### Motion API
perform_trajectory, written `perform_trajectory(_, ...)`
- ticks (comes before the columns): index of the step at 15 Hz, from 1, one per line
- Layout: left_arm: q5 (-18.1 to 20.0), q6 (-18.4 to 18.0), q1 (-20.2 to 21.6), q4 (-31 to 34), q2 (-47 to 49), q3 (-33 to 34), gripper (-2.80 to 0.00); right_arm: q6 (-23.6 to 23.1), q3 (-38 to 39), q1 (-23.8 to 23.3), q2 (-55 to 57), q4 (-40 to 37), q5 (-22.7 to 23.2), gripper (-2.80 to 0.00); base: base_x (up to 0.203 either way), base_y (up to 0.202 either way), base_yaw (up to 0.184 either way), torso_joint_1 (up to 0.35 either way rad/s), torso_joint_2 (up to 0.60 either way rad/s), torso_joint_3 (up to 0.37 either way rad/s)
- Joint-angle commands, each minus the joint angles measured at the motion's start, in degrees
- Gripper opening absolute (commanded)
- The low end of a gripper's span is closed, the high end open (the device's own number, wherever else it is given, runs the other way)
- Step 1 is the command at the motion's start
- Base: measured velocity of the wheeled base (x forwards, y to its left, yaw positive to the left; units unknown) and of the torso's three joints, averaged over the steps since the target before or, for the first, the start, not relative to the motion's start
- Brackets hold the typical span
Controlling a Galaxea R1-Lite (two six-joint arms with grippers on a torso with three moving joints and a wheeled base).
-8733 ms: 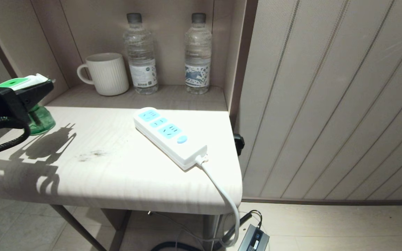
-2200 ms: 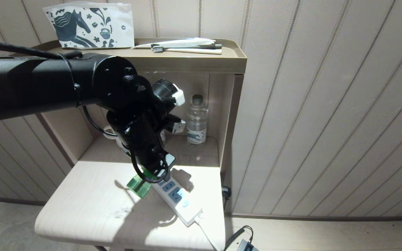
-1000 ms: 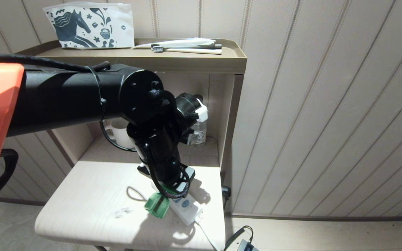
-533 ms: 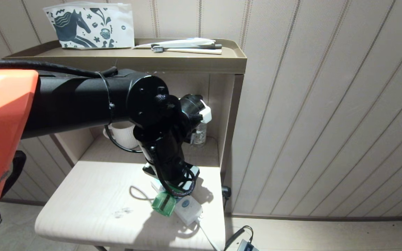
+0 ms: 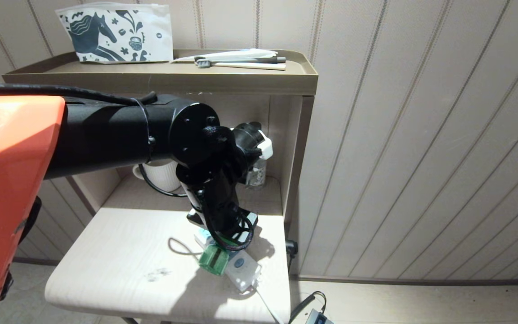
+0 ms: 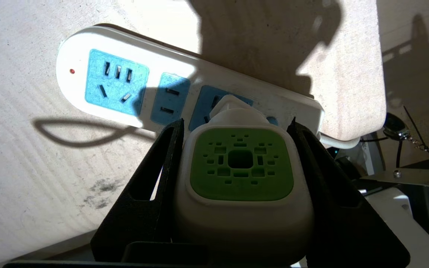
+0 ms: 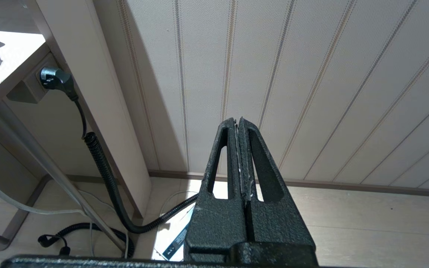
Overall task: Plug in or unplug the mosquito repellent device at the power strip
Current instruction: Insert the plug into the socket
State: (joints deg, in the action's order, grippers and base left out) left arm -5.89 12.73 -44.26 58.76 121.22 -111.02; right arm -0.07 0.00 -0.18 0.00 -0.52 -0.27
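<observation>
My left gripper is shut on the white heater cap of the mosquito repellent device, one black finger on each side. Its green vented face looks at the wrist camera. The device's plug end sits over the third light-blue socket face of the power strip, nearest the cord end; the prongs are hidden. In the head view the green bottle lies tilted against the power strip under my left arm. My right gripper is shut and empty, parked beside the table above the floor.
A white mug and a clear water bottle stand in the niche behind. A printed pouch and a toothbrush lie on the shelf top. The table edge and panelled wall are close on the right, with a wall plug.
The head camera now looks from farther back. My left arm has carried the device down from the left edge of the table to the socket by the cord end, and in the last second set it closer.
</observation>
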Motion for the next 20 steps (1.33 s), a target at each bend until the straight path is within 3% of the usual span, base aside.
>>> perform_trajectory(1,-0.09,0.10,0.49,0.32,0.05,0.01,-2.80,-0.01,0.00,0.01,0.00,0.00,0.00,-2.80,0.000,0.000,0.000,0.000,0.00,0.000)
perform_trajectory(7,-0.09,0.01,0.93,2.66,-0.20,0.01,-2.80,-0.01,0.00,0.01,0.00,0.00,0.00,-2.80,0.000,0.000,0.000,0.000,0.00,0.000)
perform_trajectory(20,0.09,2.47,0.85,1.45,0.77,0.01,-2.80,-0.01,0.00,0.01,0.00,0.00,0.00,-2.80,0.000,0.000,0.000,0.000,0.00,0.000)
